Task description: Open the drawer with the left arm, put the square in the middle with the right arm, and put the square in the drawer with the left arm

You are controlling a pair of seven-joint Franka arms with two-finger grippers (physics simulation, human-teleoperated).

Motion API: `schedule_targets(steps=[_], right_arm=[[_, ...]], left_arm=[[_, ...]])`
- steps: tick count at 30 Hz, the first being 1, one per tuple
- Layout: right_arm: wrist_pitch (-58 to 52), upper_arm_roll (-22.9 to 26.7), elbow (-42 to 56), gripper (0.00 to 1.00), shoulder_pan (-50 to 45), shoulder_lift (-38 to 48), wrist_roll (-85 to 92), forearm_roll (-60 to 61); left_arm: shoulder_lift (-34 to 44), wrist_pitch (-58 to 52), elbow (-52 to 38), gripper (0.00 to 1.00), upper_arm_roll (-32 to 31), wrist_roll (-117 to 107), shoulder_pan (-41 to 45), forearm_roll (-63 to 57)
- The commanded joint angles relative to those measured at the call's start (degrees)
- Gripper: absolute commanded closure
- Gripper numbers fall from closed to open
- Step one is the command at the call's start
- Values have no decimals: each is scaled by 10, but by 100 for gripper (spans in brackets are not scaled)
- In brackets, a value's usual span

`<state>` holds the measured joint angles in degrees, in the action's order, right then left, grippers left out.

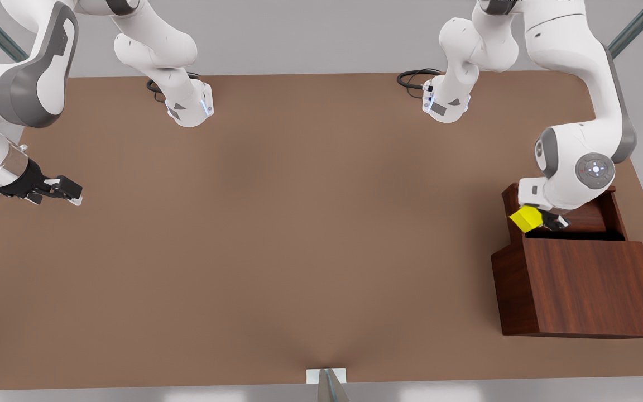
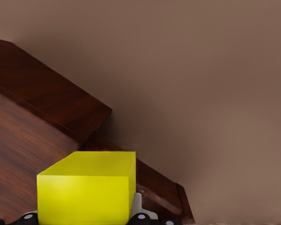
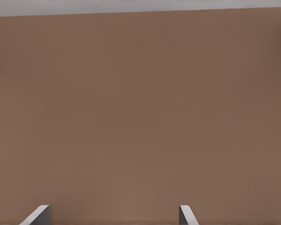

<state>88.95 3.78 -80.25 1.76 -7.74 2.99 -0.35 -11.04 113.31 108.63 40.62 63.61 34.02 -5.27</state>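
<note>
The yellow square (image 1: 527, 218) hangs tilted over the pulled-out drawer (image 1: 598, 216) of the dark wooden box (image 1: 578, 290), at the drawer's wall on the front view's left side. My left gripper (image 1: 539, 221) is shut on the square. In the left wrist view the square (image 2: 86, 190) sits between the black fingertips (image 2: 141, 217), with the wooden box (image 2: 37, 108) behind it. My right gripper (image 1: 67, 192) waits open above the bare tabletop at the front view's far left; its pale fingers (image 3: 186, 214) stand wide apart with nothing between them.
The brown table (image 1: 299, 223) stretches between the two arms. Both arm bases (image 1: 190, 106) (image 1: 445, 103) stand at the far edge with black cables. A small metal post (image 1: 327, 382) sits at the near edge.
</note>
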Motion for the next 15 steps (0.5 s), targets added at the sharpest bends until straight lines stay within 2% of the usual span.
schedule_targets(steps=[1,7,8,13,15], right_arm=[[0,0,0,0,0,0,0,0],[0,0,0,0,0,0,0,0],[0,0,0,0,0,0,0,0],[0,0,0,0,0,0,0,0],[0,0,0,0,0,0,0,0]], left_arm=[[-1,0,0,31,9,11,1,5],[-18,11,6,27,30,125,-56,4],[-23,22,10,0,31,131,-64,4],[-35,20,9,0,31,137,-70,5],[-33,-16,-3,0,31,66,-68,6]])
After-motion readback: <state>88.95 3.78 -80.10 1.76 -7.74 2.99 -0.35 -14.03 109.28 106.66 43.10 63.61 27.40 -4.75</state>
